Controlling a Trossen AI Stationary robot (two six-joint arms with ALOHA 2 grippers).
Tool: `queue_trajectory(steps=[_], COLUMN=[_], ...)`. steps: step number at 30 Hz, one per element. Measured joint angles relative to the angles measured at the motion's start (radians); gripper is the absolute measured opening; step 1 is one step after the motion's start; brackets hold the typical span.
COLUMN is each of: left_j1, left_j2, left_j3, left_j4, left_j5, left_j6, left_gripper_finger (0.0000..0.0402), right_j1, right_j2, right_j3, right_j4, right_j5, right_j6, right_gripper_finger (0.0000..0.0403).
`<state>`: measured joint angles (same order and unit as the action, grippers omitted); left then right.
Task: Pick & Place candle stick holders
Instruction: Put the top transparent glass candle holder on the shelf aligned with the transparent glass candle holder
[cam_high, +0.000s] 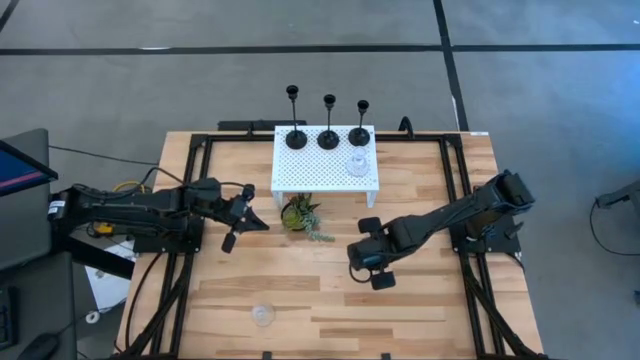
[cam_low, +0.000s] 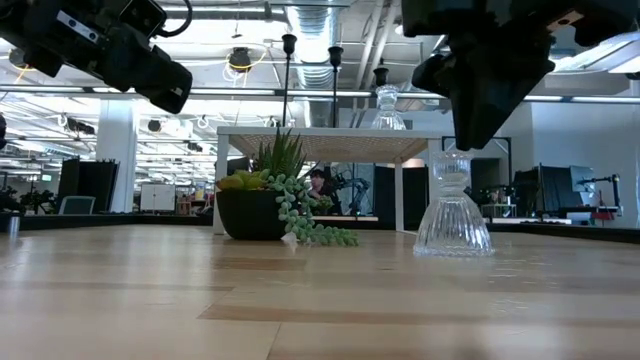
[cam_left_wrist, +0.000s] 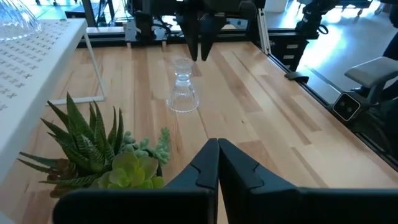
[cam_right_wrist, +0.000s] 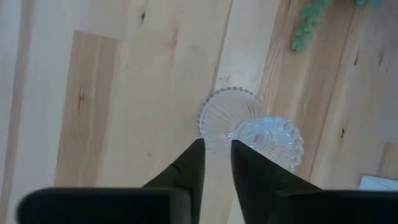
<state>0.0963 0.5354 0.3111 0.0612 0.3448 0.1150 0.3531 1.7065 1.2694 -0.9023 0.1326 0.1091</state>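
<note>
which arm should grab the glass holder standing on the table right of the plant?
Right. The right gripper hangs directly over the glass holder, fingers narrowly apart. The left gripper is shut and sits beyond the plant, farther away.

Open-plan lab: exposed ceiling ducts (cam_low: 330, 20), workstations behind.

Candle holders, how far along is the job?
Assuming the white stand is the goal, the three black holders and one glass holder on it look done. In hand: the right gripper hangs just above a second glass holder on the table. Left: a third glass holder near the table's front edge. The left gripper waits by the plant.
</note>
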Motion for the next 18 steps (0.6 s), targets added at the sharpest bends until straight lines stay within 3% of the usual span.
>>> queue_trajectory(steps=[9,18], left_j1=[0.0,0.0], left_j2=[0.049,0.069], left_j3=[0.0,0.0], left_j4=[0.0,0.0], left_j5=[0.0,0.0], left_j6=[0.0,0.0], left_gripper_finger=[0.0008,0.0007], right_j1=[0.0,-0.03], right_j2=[-0.041,0.004], right_j3=[0.001,-0.001], right_j4=[0.002,-0.003], right_j5=[0.05,0.049], right_j6=[0.026,0.023], right_gripper_finger=[0.013,0.0129])
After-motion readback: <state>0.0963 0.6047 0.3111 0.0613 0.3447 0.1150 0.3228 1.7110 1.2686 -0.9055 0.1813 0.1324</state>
